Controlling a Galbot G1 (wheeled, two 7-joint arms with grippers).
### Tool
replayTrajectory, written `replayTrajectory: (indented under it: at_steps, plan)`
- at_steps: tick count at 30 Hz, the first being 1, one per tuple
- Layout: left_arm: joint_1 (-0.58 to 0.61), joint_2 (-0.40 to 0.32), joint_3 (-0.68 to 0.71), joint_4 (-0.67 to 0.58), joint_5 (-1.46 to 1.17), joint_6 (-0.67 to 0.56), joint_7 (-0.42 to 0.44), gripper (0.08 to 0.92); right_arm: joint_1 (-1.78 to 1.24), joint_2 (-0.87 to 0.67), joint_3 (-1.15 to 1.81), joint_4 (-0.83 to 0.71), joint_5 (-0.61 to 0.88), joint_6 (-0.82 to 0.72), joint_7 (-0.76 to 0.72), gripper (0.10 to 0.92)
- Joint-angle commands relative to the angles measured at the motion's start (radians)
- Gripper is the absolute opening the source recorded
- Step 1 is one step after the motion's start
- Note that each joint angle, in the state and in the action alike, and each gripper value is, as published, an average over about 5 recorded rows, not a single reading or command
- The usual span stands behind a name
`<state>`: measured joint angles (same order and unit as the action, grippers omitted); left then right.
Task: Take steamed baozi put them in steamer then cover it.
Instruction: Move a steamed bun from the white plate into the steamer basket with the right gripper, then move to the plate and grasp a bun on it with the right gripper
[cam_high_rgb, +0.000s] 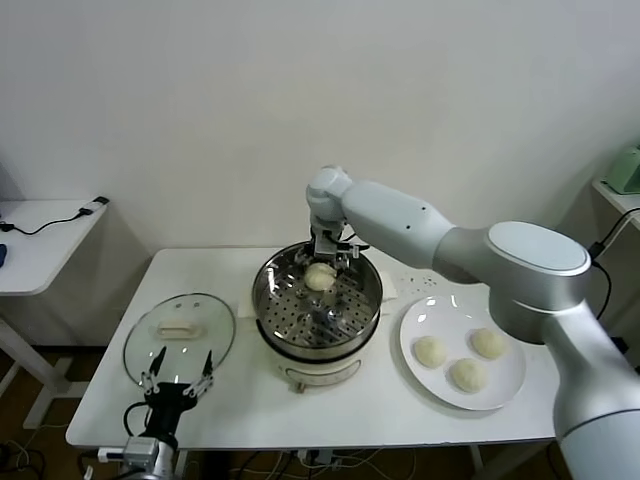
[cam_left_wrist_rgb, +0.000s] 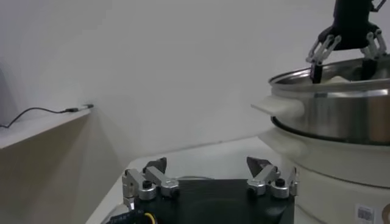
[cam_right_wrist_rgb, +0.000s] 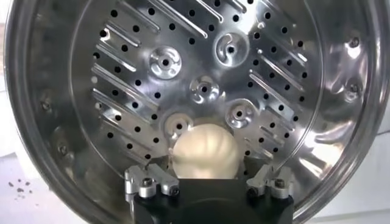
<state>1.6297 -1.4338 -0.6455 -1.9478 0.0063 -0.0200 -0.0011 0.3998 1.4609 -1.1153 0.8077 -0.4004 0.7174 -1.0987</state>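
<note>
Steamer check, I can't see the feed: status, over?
Right gripper open over one baozi in the steamer. Left gripper open, idle by the cover. Three baozi remain on the plate. Nothing obstructing.

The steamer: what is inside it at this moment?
Inside the steamer lies a perforated tray with one baozi on its far side, between the open fingers of the right gripper. What is under the tray is hidden.

My right arm is smooth silver-grey with rounded joints; both grippers are black, their silver fingers fixed with screws.
</note>
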Motion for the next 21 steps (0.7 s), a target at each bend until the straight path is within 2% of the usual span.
replayTrajectory:
  at_steps: [1, 4, 7, 11, 14, 17, 21]
  plan:
    - [0.004, -0.003, 0.004, -0.005, -0.030, 0.007, -0.001, 0.823, 0.071, -0.108, 0.017, 0.131, 0.086, -0.006, -0.020, 0.823]
    - [0.004, -0.004, 0.007, -0.007, -0.029, 0.005, -0.002, 0.823, 0.155, -0.221, -0.040, 0.240, 0.211, -0.074, -0.023, 0.823]
    - [0.005, -0.002, 0.009, -0.011, -0.029, 0.005, -0.002, 0.823, 0.263, -0.360, -0.161, 0.335, 0.411, -0.196, 0.034, 0.823]
    - [0.005, 0.001, 0.017, -0.015, -0.033, 0.004, -0.002, 0.823, 0.421, -0.527, -0.373, 0.460, 0.762, -0.473, 0.171, 0.823]
    - [0.007, 0.001, 0.025, -0.018, -0.031, 0.004, -0.002, 0.823, 0.487, -0.627, -0.460, 0.540, 0.948, -0.697, 0.206, 0.823]
    - [0.009, 0.001, 0.031, -0.024, -0.030, 0.004, -0.002, 0.823, 0.500, -0.720, -0.494, 0.600, 1.006, -0.909, 0.210, 0.823]
    - [0.012, 0.002, 0.030, -0.028, -0.032, 0.001, -0.002, 0.823, 0.438, -0.834, -0.471, 0.660, 1.032, -1.102, 0.186, 0.823]
